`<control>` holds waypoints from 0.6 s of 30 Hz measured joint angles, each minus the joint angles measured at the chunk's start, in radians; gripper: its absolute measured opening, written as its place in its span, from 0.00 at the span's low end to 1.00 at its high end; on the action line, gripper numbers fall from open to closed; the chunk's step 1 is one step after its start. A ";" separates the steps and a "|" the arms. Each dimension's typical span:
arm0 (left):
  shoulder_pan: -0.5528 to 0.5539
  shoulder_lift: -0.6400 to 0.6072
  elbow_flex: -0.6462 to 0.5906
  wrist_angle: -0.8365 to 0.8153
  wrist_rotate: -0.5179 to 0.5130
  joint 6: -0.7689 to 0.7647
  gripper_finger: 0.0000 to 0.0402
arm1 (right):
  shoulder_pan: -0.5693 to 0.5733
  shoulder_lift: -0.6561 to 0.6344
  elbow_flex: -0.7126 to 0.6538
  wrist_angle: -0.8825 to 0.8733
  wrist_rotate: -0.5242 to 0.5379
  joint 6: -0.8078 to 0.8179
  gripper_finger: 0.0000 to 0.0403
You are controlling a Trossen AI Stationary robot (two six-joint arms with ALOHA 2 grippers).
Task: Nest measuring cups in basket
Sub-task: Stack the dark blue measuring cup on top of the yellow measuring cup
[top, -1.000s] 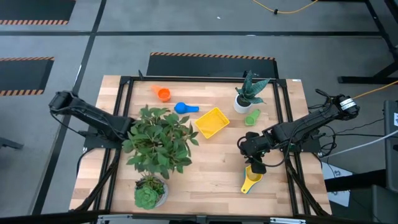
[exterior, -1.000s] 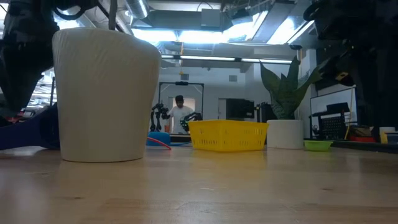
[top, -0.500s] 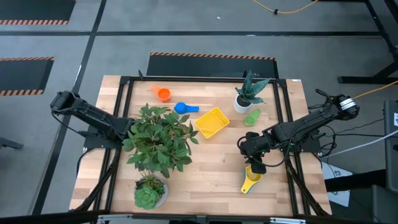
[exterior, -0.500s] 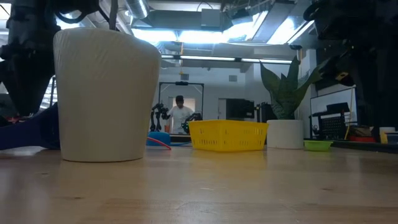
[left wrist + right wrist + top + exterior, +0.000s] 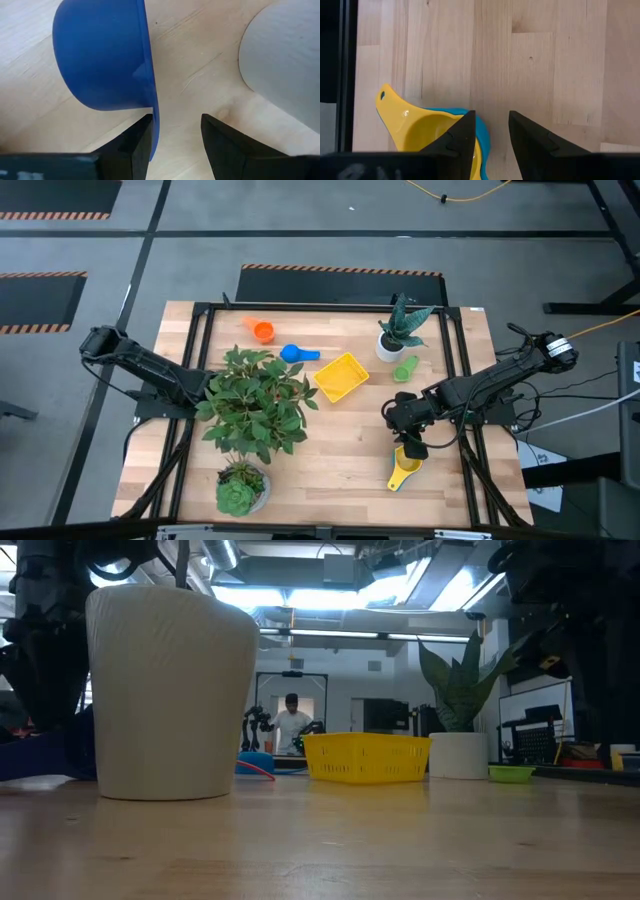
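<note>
Plants: three potted; leafy plant (image 5: pixel 256 402) hides left gripper (image 5: pixel 175 135), apart at blue cup (image 5: pixel 107 55). Right gripper (image 5: pixel 491 131) apart over yellow cup (image 5: pixel 404 471). Basket (image 5: pixel 340 377): one.

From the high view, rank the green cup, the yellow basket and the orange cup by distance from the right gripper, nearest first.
Measured from the right gripper, at the table's right side above the yellow cup:
1. Green cup, straight behind it, beside the spiky plant's pot.
2. Yellow basket, mid-table, toward the left arm.
3. Orange cup, far back corner on the left arm's side.
</note>
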 joint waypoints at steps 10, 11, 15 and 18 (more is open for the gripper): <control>-0.040 0.001 -0.002 -0.007 0.019 -0.005 0.40 | 0.000 0.000 0.000 0.000 0.000 0.000 0.30; -0.045 0.001 -0.002 -0.009 0.019 -0.005 0.40 | 0.000 0.000 0.000 0.000 0.000 0.000 0.30; -0.061 0.001 -0.002 -0.021 0.012 -0.008 0.40 | 0.000 0.000 0.000 0.000 0.000 0.000 0.30; -0.076 0.001 -0.002 -0.026 0.006 -0.028 0.40 | 0.000 0.000 0.000 0.000 0.000 0.000 0.30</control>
